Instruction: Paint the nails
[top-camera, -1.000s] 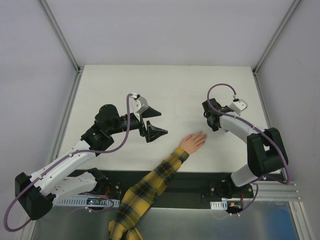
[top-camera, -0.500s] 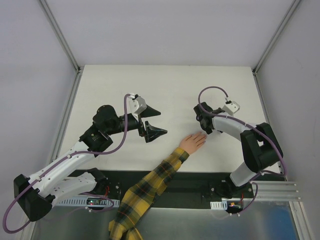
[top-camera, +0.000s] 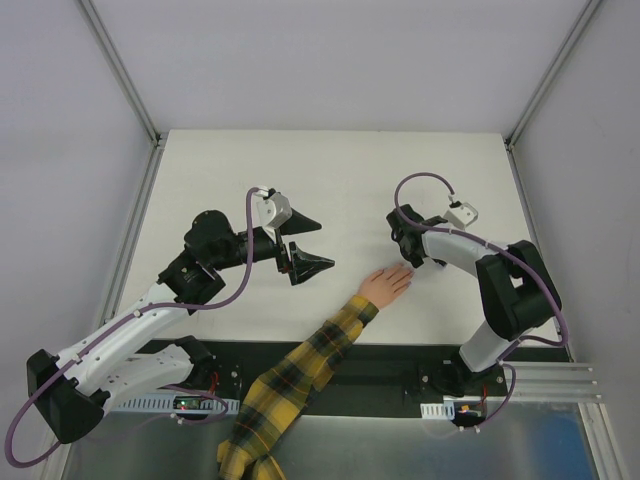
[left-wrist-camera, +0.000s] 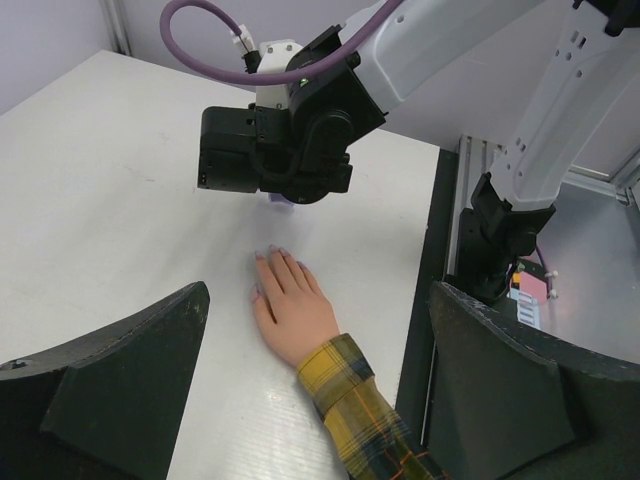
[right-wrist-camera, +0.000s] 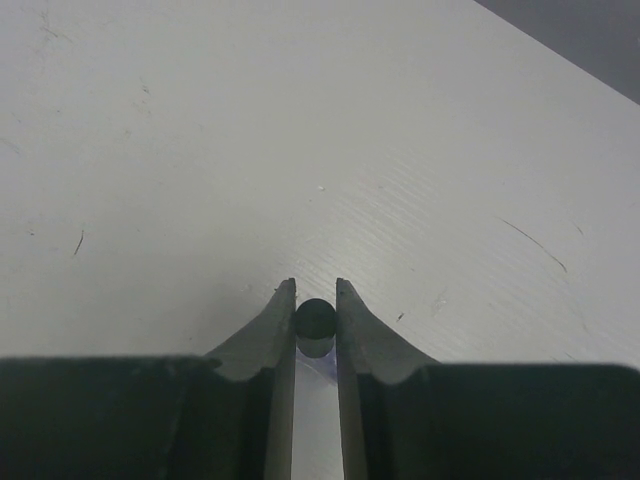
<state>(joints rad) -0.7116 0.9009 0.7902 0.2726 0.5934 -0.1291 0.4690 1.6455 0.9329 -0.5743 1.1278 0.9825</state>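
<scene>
Hovers over the worktop with the left gripper, jaws spread wide and empty. Pinches a small dark cap in the right gripper, just beyond the hand lying flat near the front edge. Should descend slowly onto the nails, keeping the cap upright, stroking lightly.

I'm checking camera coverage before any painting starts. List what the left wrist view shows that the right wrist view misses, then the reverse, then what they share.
Only the left wrist view: the hand flat on the table, its plaid sleeve, the nails (too small to judge), and the right arm ending just past the fingertips.
Only the right wrist view: the right gripper shut on a dark round cap.
Both: the white table and a purple sliver at that gripper.
</scene>
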